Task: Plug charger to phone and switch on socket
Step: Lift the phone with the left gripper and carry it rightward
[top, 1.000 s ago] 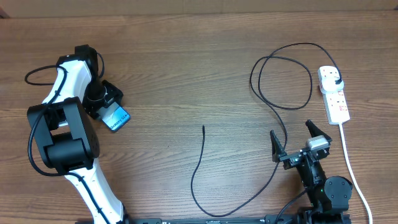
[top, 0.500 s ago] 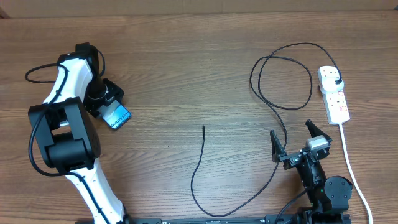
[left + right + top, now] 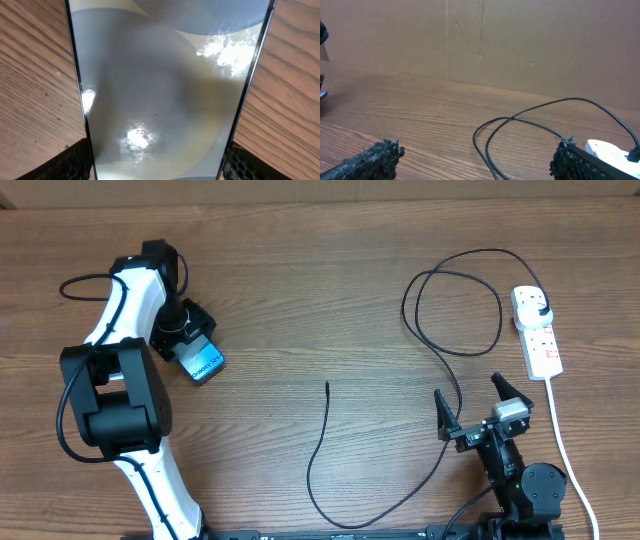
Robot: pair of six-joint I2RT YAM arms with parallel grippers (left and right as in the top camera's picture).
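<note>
The phone (image 3: 204, 365), its screen light blue, hangs tilted over the left of the table with my left gripper (image 3: 190, 350) shut on its long edges. In the left wrist view the phone (image 3: 165, 75) fills the frame, glossy and reflective, and a black pad (image 3: 75, 160) presses on each side. The charger (image 3: 318, 450), a thin black cable, lies in the middle with its free tip (image 3: 327, 385) pointing away and its plug in the socket (image 3: 539, 340), a white strip at far right. My right gripper (image 3: 466, 386) stands open near the front right, holding nothing.
The black cable loops (image 3: 455, 305) left of the socket and runs close past my right gripper; the loop (image 3: 492, 137) shows in the right wrist view too. A thick white cord (image 3: 562, 445) trails from the socket to the front edge. A brown board wall (image 3: 480, 40) stands behind the table.
My left arm has carried the phone a little to the right and slightly away from the front. The right arm, cable and socket have not moved.
</note>
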